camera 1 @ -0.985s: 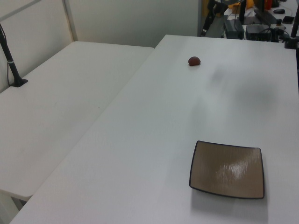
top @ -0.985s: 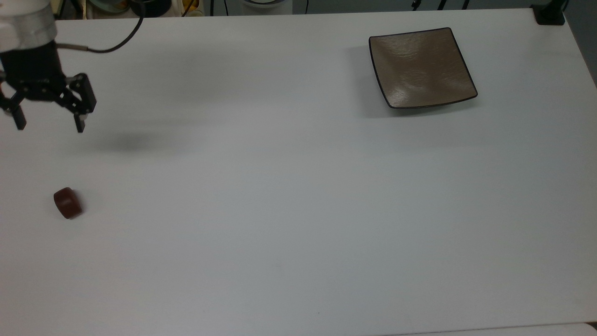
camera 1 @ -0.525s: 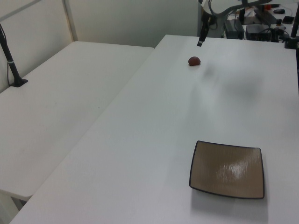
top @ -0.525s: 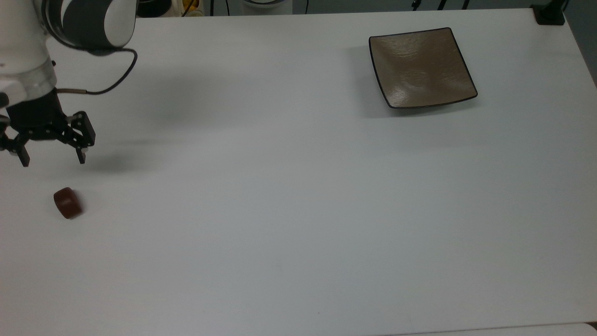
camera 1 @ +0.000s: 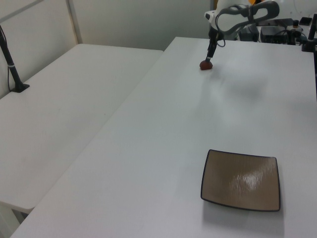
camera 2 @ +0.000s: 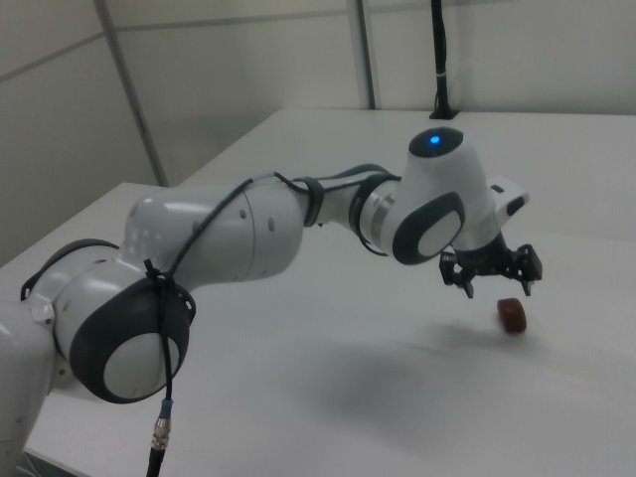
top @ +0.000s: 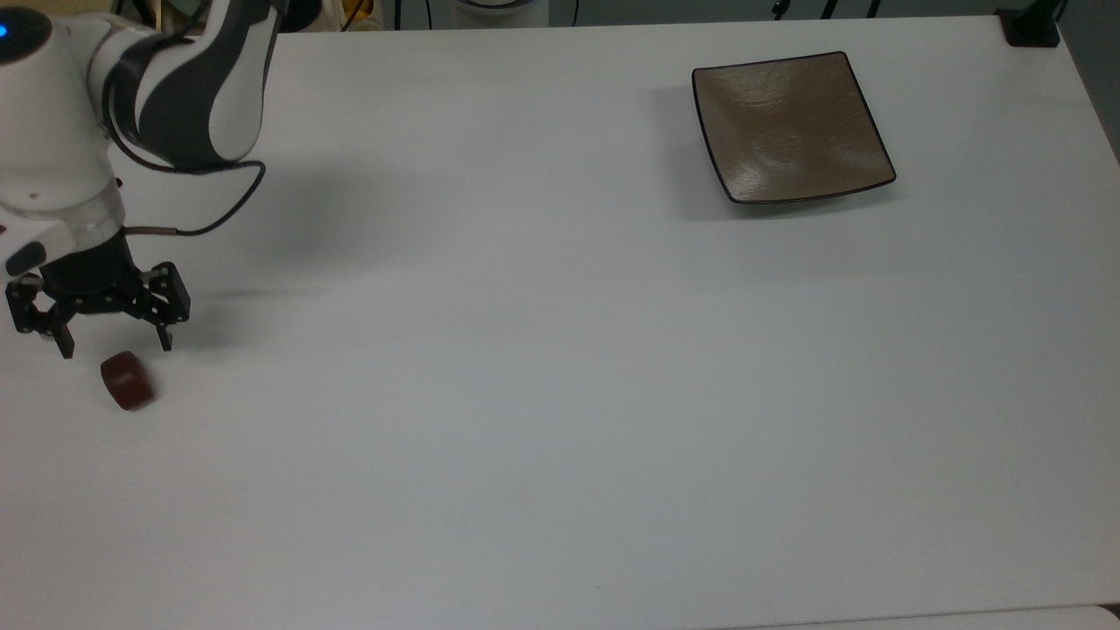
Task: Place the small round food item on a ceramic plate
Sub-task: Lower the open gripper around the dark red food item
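Top view puts your gripper [top: 115,346] just above the food piece [top: 127,381], fingers spread wide and holding nothing. You are on the approach step, as I judge it: next you need to bring the open fingers down either side of the piece (it sits on the table [top: 525,394], not touching them) and close. Well apart from the piece, the plate [top: 790,127] has nothing on it.

Colours on the white table [top: 560,394]

Food item [top: 127,381] is showing dark reddish-brown; plate [top: 790,127] glossy taupe, seemingly dark-rimmed; gripper [top: 115,347] black; arm [camera 2: 248,238] white and grey.
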